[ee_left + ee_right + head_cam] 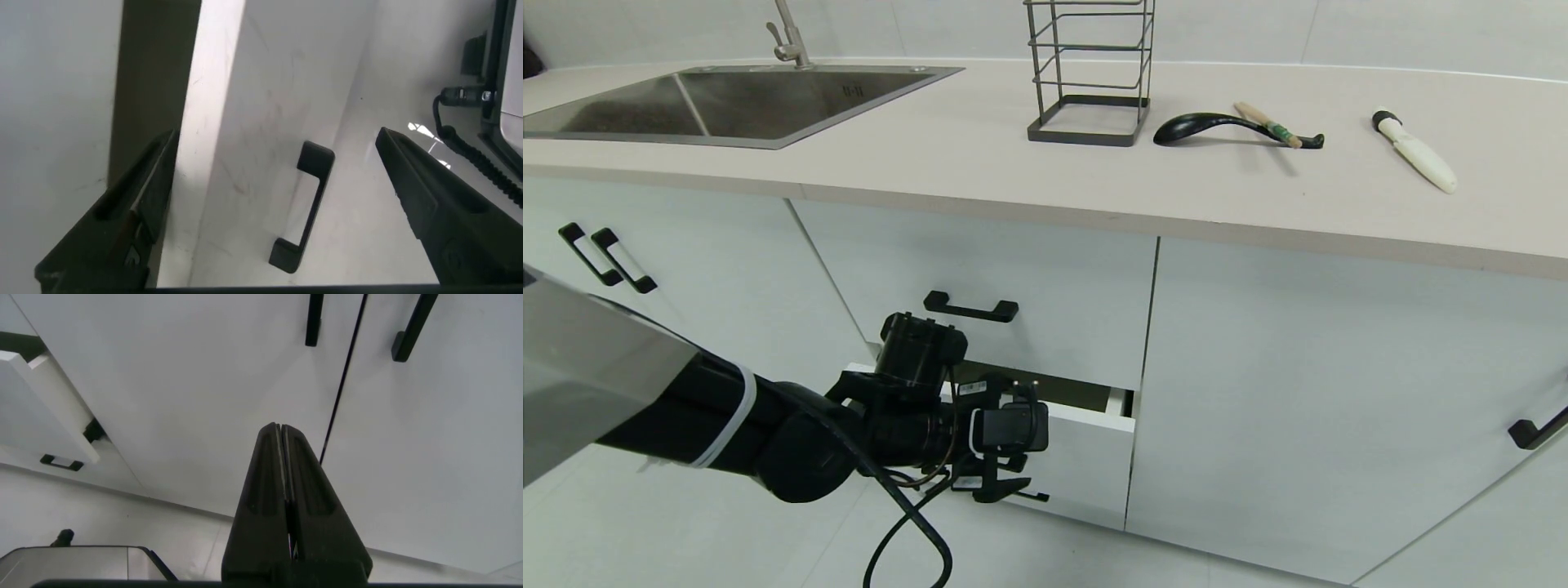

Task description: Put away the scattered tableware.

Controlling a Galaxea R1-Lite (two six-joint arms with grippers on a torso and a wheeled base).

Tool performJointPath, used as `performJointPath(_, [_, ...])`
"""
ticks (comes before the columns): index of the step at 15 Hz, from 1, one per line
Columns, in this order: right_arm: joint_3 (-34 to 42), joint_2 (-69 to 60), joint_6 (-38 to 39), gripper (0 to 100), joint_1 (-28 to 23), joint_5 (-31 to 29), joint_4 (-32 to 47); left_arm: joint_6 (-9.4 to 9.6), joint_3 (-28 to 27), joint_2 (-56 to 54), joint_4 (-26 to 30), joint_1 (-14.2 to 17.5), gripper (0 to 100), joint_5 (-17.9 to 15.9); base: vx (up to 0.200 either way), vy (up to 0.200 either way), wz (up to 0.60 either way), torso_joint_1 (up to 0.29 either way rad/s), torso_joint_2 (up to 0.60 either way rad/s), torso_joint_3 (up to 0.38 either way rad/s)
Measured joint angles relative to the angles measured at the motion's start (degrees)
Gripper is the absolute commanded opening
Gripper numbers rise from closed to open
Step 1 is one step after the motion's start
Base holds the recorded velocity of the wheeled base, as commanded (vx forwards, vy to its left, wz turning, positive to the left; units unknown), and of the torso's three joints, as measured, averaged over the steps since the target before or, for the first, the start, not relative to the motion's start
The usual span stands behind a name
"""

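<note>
On the counter lie a black ladle, a wooden stick with a green band resting across the ladle's handle, and a white knife with a black end. A dark wire rack stands left of them. Below the counter my left gripper hangs low, open, in front of a slightly pulled-out lower drawer. In the left wrist view the left gripper straddles the drawer's black handle without touching it. My right gripper is shut on nothing, facing white cabinet doors.
A steel sink with a faucet sits at the counter's left. The upper drawer's handle is just above my left arm. Cabinet door handles and the open drawer's corner show in the right wrist view.
</note>
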Motion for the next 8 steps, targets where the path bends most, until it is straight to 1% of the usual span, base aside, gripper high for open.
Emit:
performJointPath(3, [0.0, 0.0, 0.0, 0, 0.0, 0.0, 0.0, 0.02, 0.6, -0.2, -0.5, 0.7, 100, 0.0, 0.0, 0.0, 0.0, 0.0, 0.0, 0.0])
performJointPath(6, [0.0, 0.0, 0.0, 0, 0.0, 0.0, 0.0, -0.05, 3.2, -0.9, -2.1, 1.0, 100, 0.0, 0.0, 0.0, 0.0, 0.0, 0.0, 0.0])
performJointPath(8, [0.0, 0.0, 0.0, 0, 0.0, 0.0, 0.0, -0.05, 4.4, -1.7, -2.0, 1.3, 100, 0.0, 0.0, 0.0, 0.0, 0.0, 0.0, 0.0])
